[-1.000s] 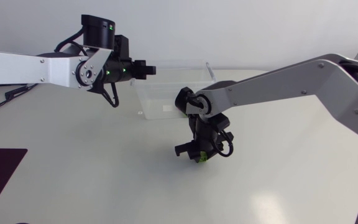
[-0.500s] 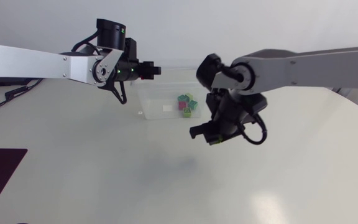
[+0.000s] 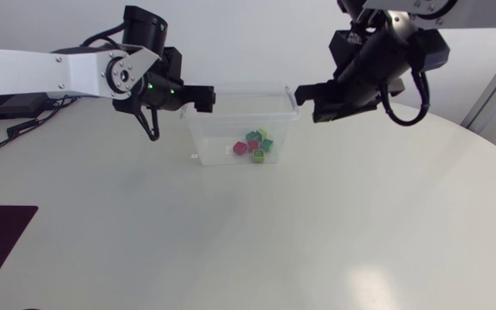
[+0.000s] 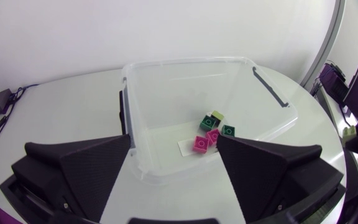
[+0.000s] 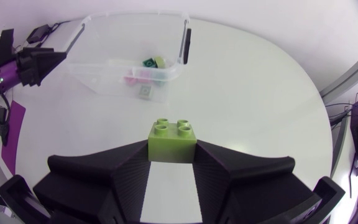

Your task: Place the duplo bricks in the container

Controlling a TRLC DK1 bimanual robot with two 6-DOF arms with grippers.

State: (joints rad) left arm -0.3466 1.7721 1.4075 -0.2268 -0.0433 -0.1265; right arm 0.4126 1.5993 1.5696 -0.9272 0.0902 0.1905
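Right arm's fingers (image 5: pixel 104 174) clamp a lime-green four-stud duplo brick (image 5: pixel 173 142) from both sides. It's held in the air near the right end of the clear plastic container (image 3: pixel 222 129), not clearly over the opening. Left arm's fingers (image 4: pixel 86 168) are spread wide and hold nothing, with the container's other end just ahead of them. Small pink, green and lime bricks (image 3: pixel 255 146) lie inside.

Risks:
- release here: brick probably clips the rim or lands on the white surface (image 3: pixel 231 241)
- drop from height: could bounce out
- either arm nudging the light container: target shifts

Brick is square, so no real long axis. Studs sit crosswise to the grip, showing to the wrist camera. Container's long axis runs arm to arm, open side up.
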